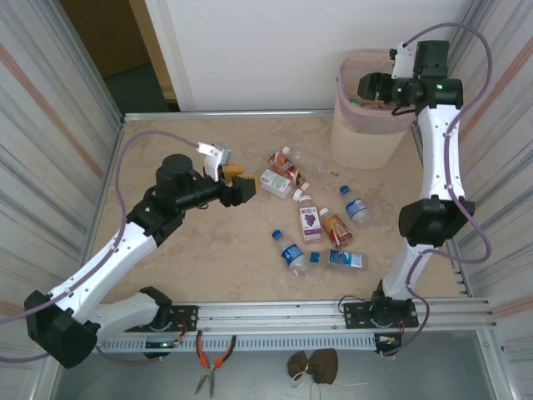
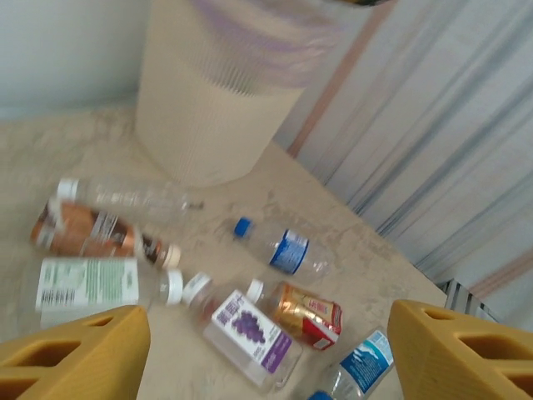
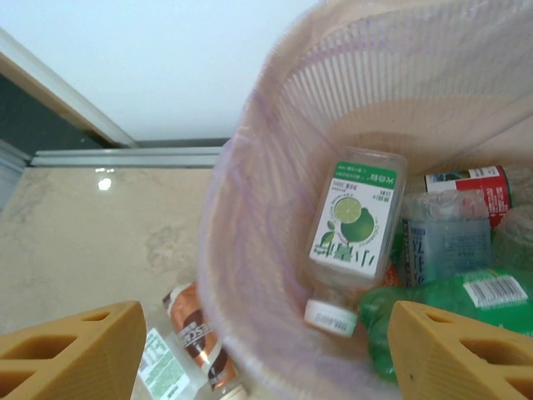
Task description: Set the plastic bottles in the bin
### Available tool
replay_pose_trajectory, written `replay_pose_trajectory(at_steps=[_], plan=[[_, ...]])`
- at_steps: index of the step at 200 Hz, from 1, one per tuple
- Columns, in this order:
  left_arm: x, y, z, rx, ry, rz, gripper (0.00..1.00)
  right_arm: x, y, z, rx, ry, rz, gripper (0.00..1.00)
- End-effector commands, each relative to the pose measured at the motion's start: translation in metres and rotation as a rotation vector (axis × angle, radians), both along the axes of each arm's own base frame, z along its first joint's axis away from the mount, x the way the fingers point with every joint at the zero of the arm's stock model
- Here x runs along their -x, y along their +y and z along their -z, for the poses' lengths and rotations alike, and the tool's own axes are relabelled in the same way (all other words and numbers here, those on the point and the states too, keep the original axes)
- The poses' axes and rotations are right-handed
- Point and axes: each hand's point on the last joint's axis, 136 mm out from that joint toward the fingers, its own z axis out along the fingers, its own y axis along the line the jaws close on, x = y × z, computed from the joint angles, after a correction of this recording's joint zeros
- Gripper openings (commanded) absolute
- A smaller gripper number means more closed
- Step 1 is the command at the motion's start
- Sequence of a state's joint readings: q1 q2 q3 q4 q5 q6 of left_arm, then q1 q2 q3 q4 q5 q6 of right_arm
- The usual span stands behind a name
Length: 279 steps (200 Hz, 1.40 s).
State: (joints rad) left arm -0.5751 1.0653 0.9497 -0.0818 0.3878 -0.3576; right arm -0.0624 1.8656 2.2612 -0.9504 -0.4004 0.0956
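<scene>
Beige, stony-looking worktop (image 1: 191, 258) lies between ribbed grey walls, with a white wall at the far end. The bin (image 1: 366, 133) stands upright in the far right corner. A pinkish bag is folded over its rim.

A bunch of plastic bottles (image 1: 291, 254) lie on their sides in the middle of the worktop, left of the bin and nearer than it. Among them are a purple-label bottle (image 1: 310, 223), a red-and-orange bottle (image 1: 336, 227) just right of it, and a blue-label bottle (image 1: 357, 208) right again. At the far left of the bunch lie a white-green bottle (image 1: 276, 182) and a brown-label bottle (image 1: 288, 167), close together. A see-through bottle (image 2: 133, 197) lies nearest the bin, a little way from its wall.

The left tool (image 1: 241, 187) hangs just left of the bunch, close to the white-green bottle. In the left wrist view its two yellow fingers (image 2: 75, 354) are wide apart, and the bottles on the worktop show in the gap.

The right tool (image 1: 372, 86) is up over the mouth of the bin. Its yellow fingers (image 3: 71, 354) are wide apart too. Down inside the bin a lime-label bottle (image 3: 356, 221) leans on the wall with its white cap pointing down. Beside it lie a red-label can (image 3: 468, 180), a clear bottle (image 3: 445, 242) and a green bottle (image 3: 441, 304), all piled together.

Red-handled pliers (image 1: 212, 360) lie on the grey ledge in front of the arm bases.
</scene>
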Motion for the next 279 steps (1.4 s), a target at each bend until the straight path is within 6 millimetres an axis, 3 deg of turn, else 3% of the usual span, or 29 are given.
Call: replay_pose_trajectory(at_steps=[1,24,57,60,79,125,165,215,279], plan=[[-0.013,0.019,0.031,0.013,0.224,-0.183,0.76,0.025,0.004,-0.021,0.022,-0.052,0.003,0.75],[-0.018,0.024,0.068,0.031,0.43,-0.3,0.8,0.044,0.006,-0.027,0.009,-0.079,0.013,0.75],[-0.016,0.031,0.117,-0.018,0.623,-0.484,0.77,0.073,0.012,-0.031,-0.02,-0.111,0.024,0.75],[-0.015,0.032,0.12,-0.018,0.638,-0.499,0.76,0.075,0.013,-0.021,-0.024,-0.09,0.026,0.75],[-0.011,0.033,0.144,-0.028,0.744,-0.587,0.74,0.089,0.015,-0.017,-0.037,-0.097,0.033,0.75],[0.003,-0.002,0.189,-0.102,0.921,-0.578,0.7,0.111,0.019,-0.005,-0.052,-0.091,0.039,0.75],[0.012,-0.043,0.216,-0.13,1.028,-0.502,0.66,0.121,0.023,0.002,-0.05,-0.083,0.03,0.75],[0.016,-0.074,0.241,-0.155,1.135,-0.46,0.62,0.126,0.02,0.007,-0.033,-0.081,0.03,0.75],[0.023,-0.085,0.265,-0.177,1.239,-0.467,0.57,0.133,0.015,0.006,-0.039,-0.094,0.035,0.76]])
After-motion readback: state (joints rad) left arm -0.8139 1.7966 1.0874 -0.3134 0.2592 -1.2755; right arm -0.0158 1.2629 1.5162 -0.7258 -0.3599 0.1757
